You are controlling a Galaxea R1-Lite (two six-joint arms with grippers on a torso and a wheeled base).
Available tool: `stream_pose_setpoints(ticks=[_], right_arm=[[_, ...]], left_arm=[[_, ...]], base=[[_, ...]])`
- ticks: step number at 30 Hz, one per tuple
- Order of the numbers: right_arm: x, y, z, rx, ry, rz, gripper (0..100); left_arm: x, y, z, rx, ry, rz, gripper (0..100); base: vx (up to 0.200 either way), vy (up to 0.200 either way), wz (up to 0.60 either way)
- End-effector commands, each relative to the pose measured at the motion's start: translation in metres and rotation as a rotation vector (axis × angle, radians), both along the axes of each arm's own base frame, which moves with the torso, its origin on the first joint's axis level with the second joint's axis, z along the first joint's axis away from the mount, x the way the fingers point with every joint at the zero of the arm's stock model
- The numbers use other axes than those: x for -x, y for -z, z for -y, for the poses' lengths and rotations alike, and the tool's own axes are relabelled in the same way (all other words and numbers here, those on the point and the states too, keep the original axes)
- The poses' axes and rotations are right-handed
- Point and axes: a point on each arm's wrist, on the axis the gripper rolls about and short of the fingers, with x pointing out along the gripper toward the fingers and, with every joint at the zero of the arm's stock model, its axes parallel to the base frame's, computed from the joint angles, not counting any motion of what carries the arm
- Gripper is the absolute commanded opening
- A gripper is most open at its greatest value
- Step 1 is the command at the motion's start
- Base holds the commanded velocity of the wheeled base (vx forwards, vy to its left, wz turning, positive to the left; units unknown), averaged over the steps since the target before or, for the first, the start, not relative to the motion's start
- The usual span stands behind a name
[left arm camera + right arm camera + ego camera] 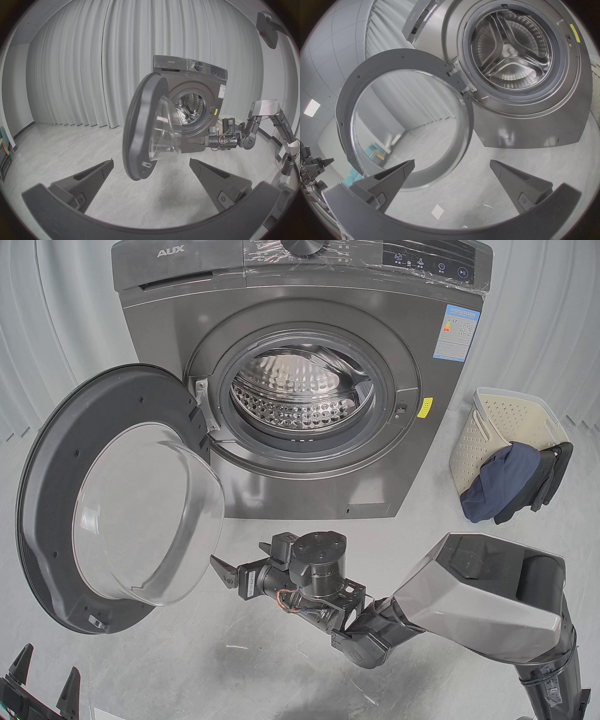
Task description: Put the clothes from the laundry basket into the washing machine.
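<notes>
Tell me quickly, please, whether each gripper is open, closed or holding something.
Dark left gripper: open, holding nothing.
Dark right gripper: open, holding nothing.

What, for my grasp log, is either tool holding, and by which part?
Nothing: left tool and right tool are open and empty; clothes hang over the basket.
</notes>
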Motion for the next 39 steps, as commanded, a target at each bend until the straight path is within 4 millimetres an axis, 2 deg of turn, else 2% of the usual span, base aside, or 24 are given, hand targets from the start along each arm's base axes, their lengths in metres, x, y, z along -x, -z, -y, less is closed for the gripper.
stream_pose_setpoints(ticks=[1,5,6,7,12,17,19,20,22,23,24,25,26,28,29,31,34,36,37,39], right_arm=[[-0.004,0.001,-0.004,0.002,0.0,-0.001,100],[-0.005,0.005,-0.02,-0.005,-0.017,0.001,100],[-0.005,0.009,-0.03,-0.015,-0.017,0.006,100],[-0.005,0.009,-0.03,-0.015,-0.017,0.006,100],[-0.015,0.019,-0.051,-0.051,-0.009,0.026,100],[-0.018,0.015,-0.056,-0.083,0.014,0.043,100],[-0.022,0.008,-0.05,-0.097,0.045,0.051,100],[-0.022,-0.005,-0.045,-0.114,0.055,0.066,100],[-0.021,-0.038,-0.025,-0.135,0.079,0.084,100],[-0.02,-0.045,-0.019,-0.135,0.087,0.085,100],[-0.014,-0.067,0.0,-0.129,0.106,0.089,100],[-0.01,-0.079,0.012,-0.125,0.115,0.095,100],[-0.004,-0.097,0.035,-0.11,0.143,0.107,100],[0.005,-0.117,0.071,-0.071,0.191,0.146,100],[0.015,-0.13,0.097,-0.057,0.223,0.163,100],[0.026,-0.142,0.124,-0.066,0.264,0.172,100],[0.062,-0.162,0.194,-0.09,0.417,0.208,100],[0.077,-0.166,0.226,-0.086,0.482,0.225,100],[0.089,-0.164,0.25,-0.072,0.54,0.222,100],[0.112,-0.163,0.277,-0.066,0.603,0.238,100]], left_arm=[[0.0,0.005,0.0,0.0,0.0,-0.004,100],[0.0,0.005,0.0,0.0,0.0,-0.004,100],[0.0,0.005,0.0,0.0,0.0,-0.004,100],[0.0,0.005,0.0,0.0,0.0,-0.004,100],[0.0,0.005,0.0,0.0,0.001,-0.004,100],[0.0,0.005,0.0,0.0,0.0,-0.004,100],[0.0,0.005,0.0,0.001,0.0,-0.004,100],[0.0,0.005,0.0,0.002,-0.002,-0.004,100],[0.0,0.005,0.0,0.002,0.001,-0.004,100],[0.0,0.005,0.0,0.001,0.0,-0.004,100],[0.0,0.005,0.0,0.001,0.0,-0.004,100],[0.0,0.005,0.0,0.001,0.0,-0.004,100],[0.0,0.005,0.0,0.001,0.0,-0.004,100],[0.0,0.005,0.0,0.0,0.0,-0.004,100],[0.0,0.005,0.0,0.0,0.0,-0.004,100],[0.0,0.005,0.0,0.0,-0.002,-0.003,100],[0.0,0.005,0.0,0.0,0.0,-0.004,100],[0.0,0.005,0.0,0.0,0.0,-0.004,100],[0.0,0.005,0.0,0.0,0.0,-0.004,100],[0.0,0.005,0.0,0.0,0.0,-0.004,100]], base=[[0.0,0.0,0.0],[0.0,0.0,0.0],[0.0,0.0,0.0],[0.0,0.0,0.0],[0.0,0.0,0.0],[0.0,0.0,0.0],[0.0,0.0,0.0],[0.0,0.0,0.0],[0.0,0.0,0.0],[0.0,0.0,0.0],[0.0,0.0,0.0],[0.0,0.0,0.0],[0.0,0.0,0.0],[0.0,0.0,0.0],[0.0,0.0,0.0],[0.0,0.0,0.0],[0.0,0.0,0.0],[0.0,0.0,0.0],[0.0,0.0,0.0],[0.0,0.0,0.0]])
